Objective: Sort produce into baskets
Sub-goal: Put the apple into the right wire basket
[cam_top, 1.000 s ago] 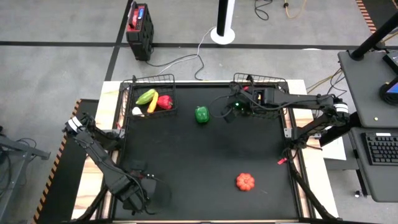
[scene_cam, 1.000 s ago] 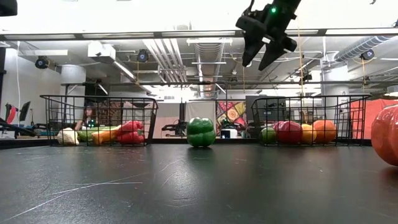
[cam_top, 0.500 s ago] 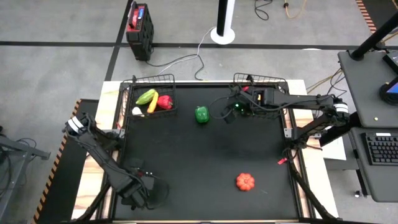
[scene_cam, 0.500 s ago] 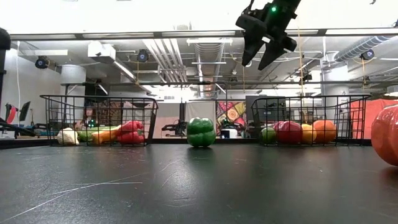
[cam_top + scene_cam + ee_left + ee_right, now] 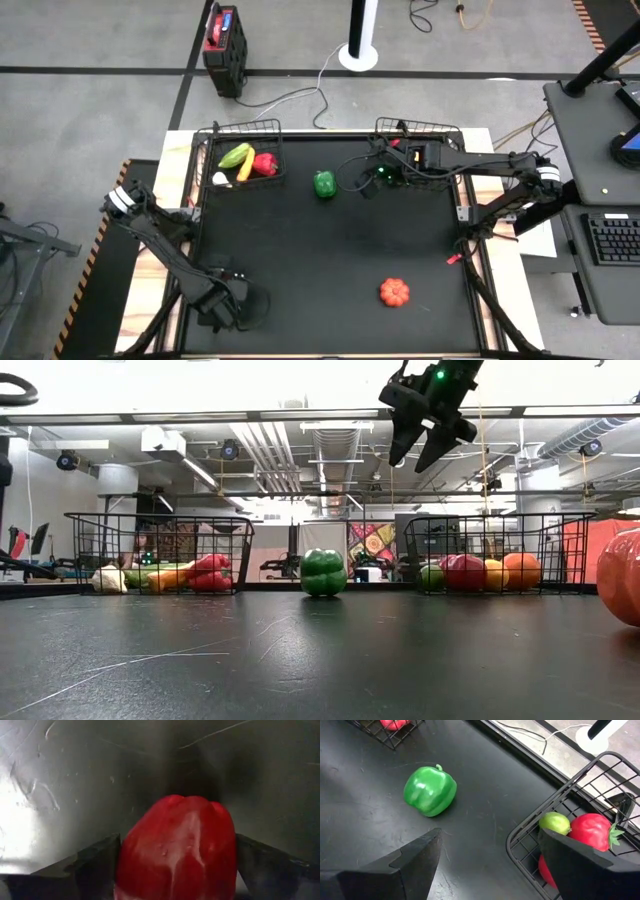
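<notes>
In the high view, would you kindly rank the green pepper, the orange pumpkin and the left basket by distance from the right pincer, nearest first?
From the right pincer, open, hovering beside the right basket:
1. Green pepper, just to its left.
2. Left basket, at the far-left corner of the mat.
3. Orange pumpkin, near the front edge.

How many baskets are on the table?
2. The left basket sits at the table's far left corner, and the right basket sits at its far right corner, partly hidden under the right arm.
</notes>
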